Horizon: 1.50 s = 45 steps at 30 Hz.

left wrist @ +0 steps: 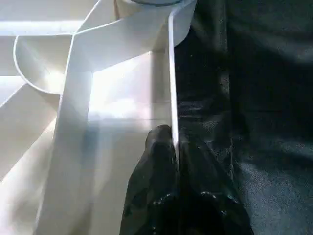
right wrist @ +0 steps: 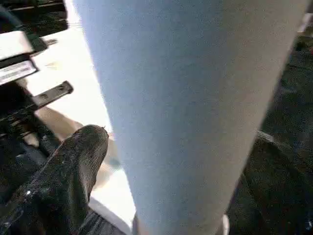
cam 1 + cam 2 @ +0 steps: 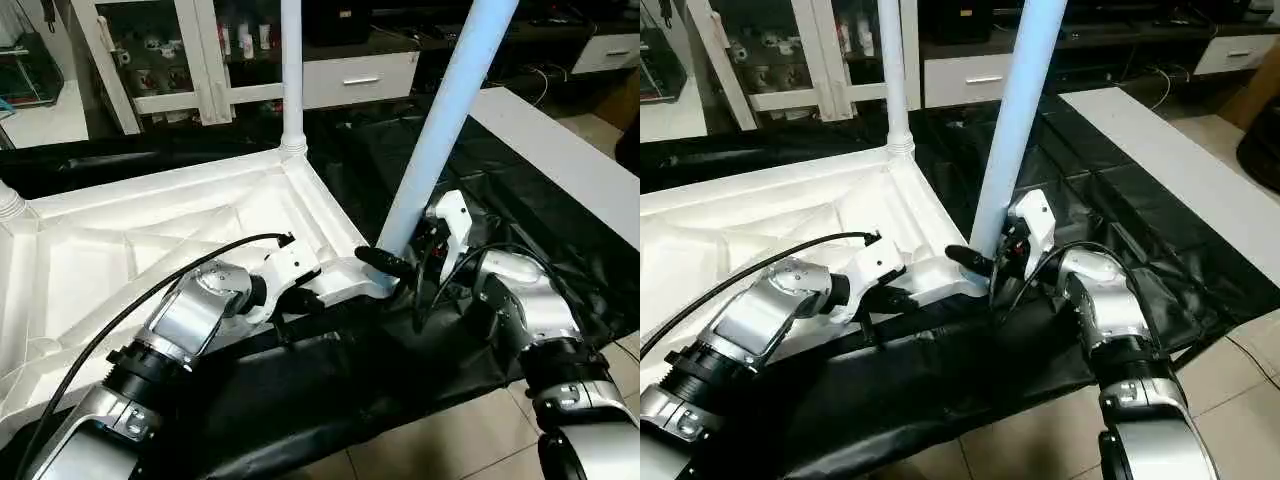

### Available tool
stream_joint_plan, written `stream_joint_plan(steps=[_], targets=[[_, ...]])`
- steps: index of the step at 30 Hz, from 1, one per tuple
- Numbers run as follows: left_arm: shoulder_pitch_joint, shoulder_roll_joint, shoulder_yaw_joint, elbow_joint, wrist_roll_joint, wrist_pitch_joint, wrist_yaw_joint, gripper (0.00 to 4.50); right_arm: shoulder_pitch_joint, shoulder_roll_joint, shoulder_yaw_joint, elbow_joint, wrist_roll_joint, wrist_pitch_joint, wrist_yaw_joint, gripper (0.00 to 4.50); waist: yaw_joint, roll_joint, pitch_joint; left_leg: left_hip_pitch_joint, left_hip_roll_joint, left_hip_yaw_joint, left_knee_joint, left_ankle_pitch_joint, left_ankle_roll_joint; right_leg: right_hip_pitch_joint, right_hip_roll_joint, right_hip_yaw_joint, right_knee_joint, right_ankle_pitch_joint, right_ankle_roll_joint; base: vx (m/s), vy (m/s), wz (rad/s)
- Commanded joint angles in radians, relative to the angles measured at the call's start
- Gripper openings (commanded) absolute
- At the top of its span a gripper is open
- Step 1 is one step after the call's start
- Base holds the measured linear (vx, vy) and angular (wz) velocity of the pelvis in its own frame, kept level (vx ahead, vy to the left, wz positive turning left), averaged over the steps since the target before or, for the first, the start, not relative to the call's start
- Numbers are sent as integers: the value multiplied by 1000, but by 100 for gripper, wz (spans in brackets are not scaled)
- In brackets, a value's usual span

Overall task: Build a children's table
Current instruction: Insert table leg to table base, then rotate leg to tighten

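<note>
The children's table lies upside down: its white ribbed tabletop point(image 3: 150, 230) rests on the black-covered work table point(image 3: 540, 230). One white leg point(image 3: 291, 70) stands in the far corner socket. A second leg point(image 3: 440, 130) rises from the near right corner. A third leg's base point(image 3: 6, 203) shows at the left edge. My left gripper point(image 1: 172, 142) is shut on the tabletop's thin rim point(image 1: 172, 73) close to that near corner. My right gripper point(image 3: 390, 262) stands open around the base of the near leg point(image 2: 186, 107), with one black finger point(image 2: 78, 161) beside it; the other finger is hidden.
A long white board point(image 3: 570, 150) lies along the right side of the black cover. White cabinets with a drawer point(image 3: 360, 75) stand behind the table. Tiled floor point(image 3: 450, 440) shows below the table's near edge. A black cable point(image 3: 150, 290) runs over my left forearm.
</note>
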<state>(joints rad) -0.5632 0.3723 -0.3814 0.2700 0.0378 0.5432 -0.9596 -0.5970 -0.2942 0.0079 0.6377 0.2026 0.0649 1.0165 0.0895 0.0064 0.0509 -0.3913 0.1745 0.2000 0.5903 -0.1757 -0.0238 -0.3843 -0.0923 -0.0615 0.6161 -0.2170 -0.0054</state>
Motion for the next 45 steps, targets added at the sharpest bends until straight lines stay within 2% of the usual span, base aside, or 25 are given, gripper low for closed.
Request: stream_joint_plan(steps=[1, 11, 20, 28, 32, 33, 36, 45], targets=[[5, 14, -28, -19, 2, -5, -40, 0, 4, -22, 8, -29, 13, 17, 26, 443, 0, -3, -71, 30, 60, -27, -61, -106, 71, 40, -64, 40, -51, 43, -286, 0, 0, 0], [18, 46, -43, -48, -8, -7, -83, 0, 19, -56, 30, -57, 15, 45, 104, 443, 2, -3, -70, 31, 61, -26, -61, -115, 68, 39, -64, 40, -52, 18, -285, 0, 0, 0], [25, 60, -47, -64, -12, -4, -99, 0, 16, -79, 39, -62, 20, 62, 159, 443, 5, -3, -71, 29, 59, -26, -58, -105, 75, 41, -63, 40, -49, 36, -289, 0, 0, 0], [32, 69, -51, -75, -13, -4, -108, 0, 10, -90, 40, -39, 19, 60, 186, 362, 5, -3, -71, 30, 60, -27, -58, -108, 74, 39, -63, 39, -48, 27, -292, 0, 0, 0], [34, 72, -53, -80, -15, -2, -111, 0, 11, -92, 40, -38, 22, 60, 193, 340, 6, -3, -70, 29, 60, -27, -58, -118, 68, 39, -64, 39, -49, 12, -289, 0, 0, 0], [35, 73, -53, -80, -15, -2, -112, 0, 10, -91, 39, -38, 23, 60, 195, 317, 6, -3, -70, 30, 60, -27, -58, -120, 67, 39, -64, 40, -50, 9, -289, 0, 0, 0], [34, 74, -53, -79, -15, -3, -114, 0, 7, -90, 38, -31, 21, 58, 198, 304, 5, -2, -70, 30, 60, -27, -58, -126, 62, 39, -64, 39, -50, 3, -288, 0, 0, 0], [30, 78, -58, -78, -17, -5, -115, 0, 4, -88, 38, -15, 22, 50, 202, 224, 5, 0, -69, 30, 60, -28, -59, -143, 50, 39, -65, 40, -52, -15, -285, 0, 0, 0]])
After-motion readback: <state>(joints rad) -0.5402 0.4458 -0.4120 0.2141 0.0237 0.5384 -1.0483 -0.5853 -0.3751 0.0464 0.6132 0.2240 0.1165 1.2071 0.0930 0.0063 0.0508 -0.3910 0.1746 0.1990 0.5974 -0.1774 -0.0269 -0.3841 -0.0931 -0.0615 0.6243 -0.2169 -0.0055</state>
